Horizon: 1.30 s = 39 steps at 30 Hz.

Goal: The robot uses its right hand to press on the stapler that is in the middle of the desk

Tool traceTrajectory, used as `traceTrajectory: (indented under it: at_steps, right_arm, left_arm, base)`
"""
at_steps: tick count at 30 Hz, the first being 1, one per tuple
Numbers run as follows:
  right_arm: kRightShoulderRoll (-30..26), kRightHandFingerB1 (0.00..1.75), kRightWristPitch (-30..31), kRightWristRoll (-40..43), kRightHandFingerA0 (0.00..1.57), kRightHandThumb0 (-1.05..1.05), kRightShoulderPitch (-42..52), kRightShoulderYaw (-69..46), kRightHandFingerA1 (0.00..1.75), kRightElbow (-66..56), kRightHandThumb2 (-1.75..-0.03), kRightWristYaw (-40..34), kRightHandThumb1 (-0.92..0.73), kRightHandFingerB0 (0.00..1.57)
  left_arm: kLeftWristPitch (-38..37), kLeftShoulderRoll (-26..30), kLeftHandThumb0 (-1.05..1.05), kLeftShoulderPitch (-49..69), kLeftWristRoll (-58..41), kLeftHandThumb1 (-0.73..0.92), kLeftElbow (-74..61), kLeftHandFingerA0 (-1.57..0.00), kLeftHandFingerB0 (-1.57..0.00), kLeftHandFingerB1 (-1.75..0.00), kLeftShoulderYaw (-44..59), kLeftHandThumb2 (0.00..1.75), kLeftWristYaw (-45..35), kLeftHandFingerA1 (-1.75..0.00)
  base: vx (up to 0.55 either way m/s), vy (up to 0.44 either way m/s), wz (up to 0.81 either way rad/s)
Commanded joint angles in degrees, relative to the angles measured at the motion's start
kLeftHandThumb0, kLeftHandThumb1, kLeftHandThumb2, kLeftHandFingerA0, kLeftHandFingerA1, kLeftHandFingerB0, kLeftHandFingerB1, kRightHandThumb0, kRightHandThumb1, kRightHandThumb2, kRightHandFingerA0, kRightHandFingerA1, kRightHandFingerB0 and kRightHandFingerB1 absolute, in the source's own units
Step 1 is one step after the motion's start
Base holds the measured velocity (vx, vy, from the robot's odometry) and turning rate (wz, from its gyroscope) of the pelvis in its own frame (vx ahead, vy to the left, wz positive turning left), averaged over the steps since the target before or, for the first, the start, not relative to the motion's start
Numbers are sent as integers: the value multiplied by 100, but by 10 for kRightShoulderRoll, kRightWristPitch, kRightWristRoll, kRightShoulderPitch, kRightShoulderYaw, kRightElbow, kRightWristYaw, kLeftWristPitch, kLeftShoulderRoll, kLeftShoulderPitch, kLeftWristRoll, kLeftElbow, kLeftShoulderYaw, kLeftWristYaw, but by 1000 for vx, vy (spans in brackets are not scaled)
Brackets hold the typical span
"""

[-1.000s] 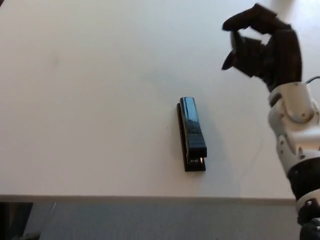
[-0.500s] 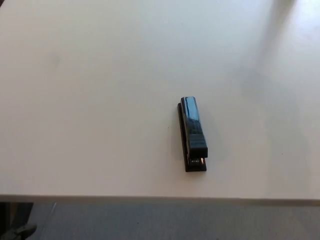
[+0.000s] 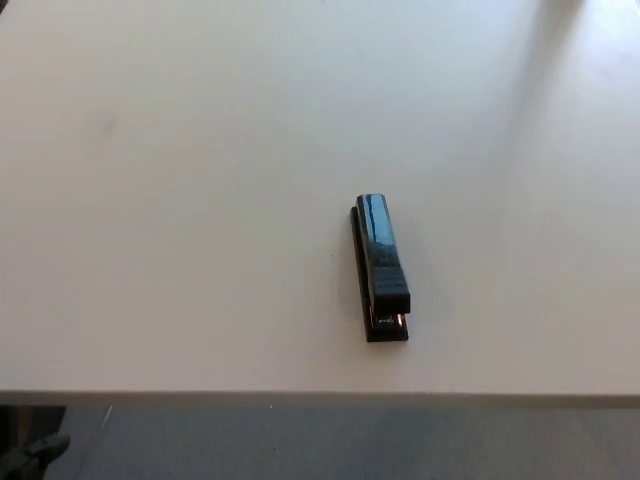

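Observation:
A black stapler [image 3: 380,267] lies flat on the white desk [image 3: 200,200], a little right of centre and close to the front edge. Its long side runs from far to near, and its mouth end points toward me. Only my left hand shows in the head view, at the bottom left corner, and nothing touches the stapler.
The desk's front edge [image 3: 300,397] runs across the bottom of the picture, with grey floor [image 3: 320,445] below it. A soft shadow falls over the desk's far right corner [image 3: 560,60].
One second ago my right hand hung above the desk to the right of the stapler. It left the picture half a second ago and stays out. The stapler has not moved.

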Motion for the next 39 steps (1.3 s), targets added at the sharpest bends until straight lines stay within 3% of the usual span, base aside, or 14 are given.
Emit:
traceTrajectory:
  at_steps: [1, 3, 10, 12, 21, 23, 24, 25, 31, 32, 34, 35, 36, 39]
  right_arm:
    - [6, 134, -55, -2, 131, -25, 96, -8, 129, 158, -107, -74, -58, 93]
    - [18, 110, -19, -26, 130, -25, 102, 25, 122, 192, -109, -109, -56, 96]
    - [58, 114, 71, -53, 107, -10, 87, 118, 130, 255, -87, -91, -53, 74]
    - [64, 64, 108, -56, 109, -21, 79, 145, 70, 263, -62, -77, -55, 61]
    - [100, 50, 198, -73, 89, -23, 41, 221, 63, 273, -58, -3, -64, 51]
    - [99, 53, 245, -70, 56, -28, 18, 232, 67, 277, -96, 51, -50, 20]
    - [99, 43, 258, -76, 36, -50, 9, 242, 53, 278, -80, 76, -58, 18]
    - [104, 31, 259, -75, 18, -55, 0, 247, 42, 277, -59, 86, -65, 17]
    - [159, 8, 176, -52, 0, -94, -32, 259, 7, 247, -105, 84, -71, 3]
    - [184, 9, 125, -39, 0, -100, -29, 250, 0, 236, -108, 88, -75, 4]
    - [201, 7, 92, -46, 0, -101, -24, 258, 0, 227, -111, 94, -77, 1]
    - [214, 5, 76, -52, 0, -102, -21, 266, 0, 218, -112, 96, -75, 0]
    - [225, 3, 63, -55, 0, -100, -18, 270, 3, 214, -111, 95, -74, 0]
    - [239, 3, 31, -60, 0, -101, -2, 275, 8, 216, -113, 89, -76, 0]
  left_arm:
    - [25, 34, -82, -9, -1, 89, 13, -28, -24, -30, 5, 67, 9, -34]
    - [25, 34, -82, -9, -2, 89, 13, -28, -25, -29, 6, 67, 9, -34]
    - [22, 34, -80, -5, -6, 89, 16, -28, -24, -29, 8, 67, 5, -34]
    - [22, 32, -80, -7, -6, 89, 17, -28, -24, -29, 8, 67, 3, -34]
    - [14, 29, -80, -16, -12, 89, 14, -26, -23, -29, 10, 67, -9, -34]
    - [22, 30, -82, -21, -12, 89, 15, -26, -23, -28, 10, 67, -9, -34]
    - [24, 31, -82, -22, -11, 89, 14, -27, -24, -29, 10, 67, -5, -33]
    - [24, 30, -82, -24, -12, 89, 14, -25, -24, -29, 11, 67, -6, -33]
    - [53, 31, -76, -37, -15, 90, 23, -19, -22, -29, 14, 68, -6, -32]
    - [57, 31, -36, -41, -16, 52, 25, 0, 0, -45, 16, 109, -4, -48]
    - [63, 31, -36, -43, -18, 51, 27, -1, 0, -45, 19, 109, -5, -48]
    - [67, 31, -36, -44, -18, 51, 27, -1, -1, -45, 21, 109, -3, -49]
    - [73, 32, -77, -46, -14, 92, 27, -19, -22, -29, 19, 68, 4, -32]
    - [72, 29, -76, -44, -15, 92, 27, -18, -21, -29, 22, 68, 2, -31]
  base:
    - [0, 0, 0]
    - [0, 0, 0]
    - [0, 0, 0]
    - [0, 0, 0]
    - [0, 0, 0]
    - [0, 0, 0]
    - [0, 0, 0]
    - [0, 0, 0]
    - [0, 0, 0]
    - [0, 0, 0]
    - [0, 0, 0]
    - [0, 0, 0]
    - [0, 0, 0]
    - [0, 0, 0]
